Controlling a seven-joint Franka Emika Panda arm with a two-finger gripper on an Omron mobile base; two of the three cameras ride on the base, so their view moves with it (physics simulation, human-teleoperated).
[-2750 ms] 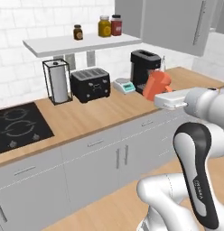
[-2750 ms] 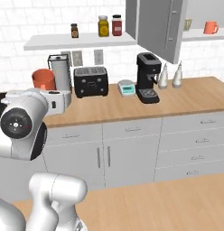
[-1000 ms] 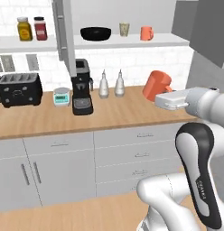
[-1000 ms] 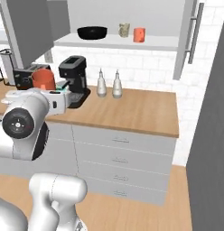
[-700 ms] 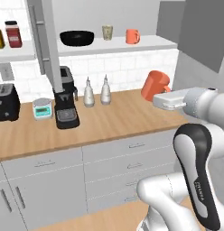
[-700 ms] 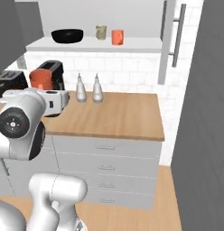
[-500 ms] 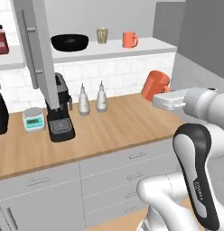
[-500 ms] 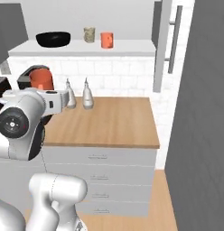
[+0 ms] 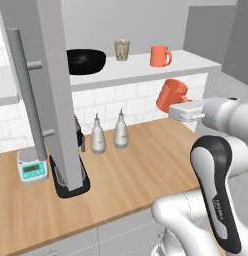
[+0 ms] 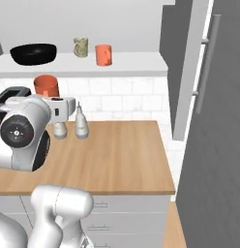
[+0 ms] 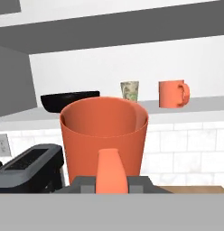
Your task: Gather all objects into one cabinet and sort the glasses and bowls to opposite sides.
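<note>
Basically, gripper (image 11: 111, 186) is clamped on the orange mug's (image 9: 171, 95) handle, below and short of the shelf (image 9: 196, 61). Risk: lifting in clips the shelf edge, or knocks the shelved mug (image 9: 160, 56) and tumbler (image 9: 122, 50) ahead.

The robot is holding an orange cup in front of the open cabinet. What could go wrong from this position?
1. The shelf already carries the black bowl, the speckled tumbler and an orange mug. The held orange cup might knock one over when placed.
2. The hand grips the cup by its handle only, so it may tilt or slip.
3. The open grey doors stand close on both sides; a wide swing of the arm could hit one.
</note>
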